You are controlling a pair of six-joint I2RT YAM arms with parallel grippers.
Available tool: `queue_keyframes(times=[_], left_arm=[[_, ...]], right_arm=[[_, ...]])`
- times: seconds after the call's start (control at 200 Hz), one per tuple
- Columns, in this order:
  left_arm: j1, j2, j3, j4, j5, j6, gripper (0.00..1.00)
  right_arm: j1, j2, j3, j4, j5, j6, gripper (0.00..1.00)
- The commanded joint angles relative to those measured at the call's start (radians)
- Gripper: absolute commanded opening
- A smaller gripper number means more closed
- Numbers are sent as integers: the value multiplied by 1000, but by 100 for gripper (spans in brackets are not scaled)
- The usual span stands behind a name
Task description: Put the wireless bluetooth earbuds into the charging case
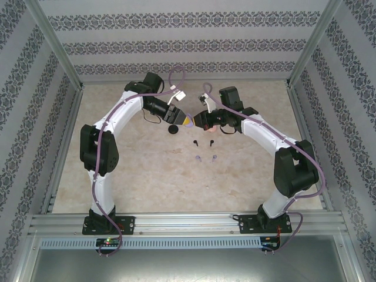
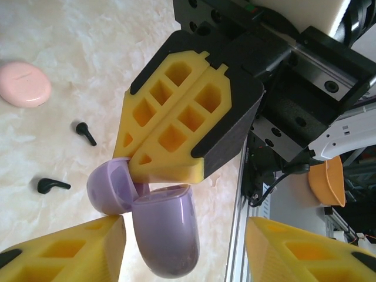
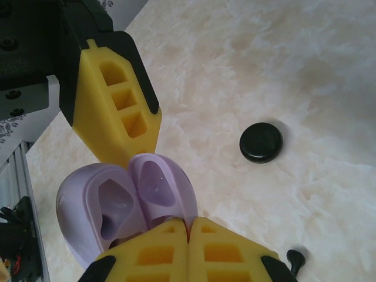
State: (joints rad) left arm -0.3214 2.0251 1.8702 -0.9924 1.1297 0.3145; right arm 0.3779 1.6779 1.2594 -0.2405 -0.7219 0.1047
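While the right gripper (image 3: 189,223) pinches the open purple case (image 3: 100,211), the left gripper (image 2: 185,235) is closing on it; black case (image 3: 261,142) at its two o'clock

We count three round cases: one black case (image 1: 173,129), one pink case (image 2: 23,84), one lilac case (image 3: 111,205). We count four earbuds: two black earbuds (image 1: 194,143) (image 1: 208,141), two lilac earbuds (image 1: 198,158) (image 1: 214,157). We count two robot arms (image 1: 100,153) (image 1: 294,170).
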Motion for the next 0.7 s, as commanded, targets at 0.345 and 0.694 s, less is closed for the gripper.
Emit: queue_keyframes(times=[0.345,0.694], left_arm=[[-17,40,-6,-19,51,36,44],[-18,51,-10,-18,55,38,29]], right_arm=[[33,21,38,21,-5,1,0],[33,23,39,27,4,9,0]])
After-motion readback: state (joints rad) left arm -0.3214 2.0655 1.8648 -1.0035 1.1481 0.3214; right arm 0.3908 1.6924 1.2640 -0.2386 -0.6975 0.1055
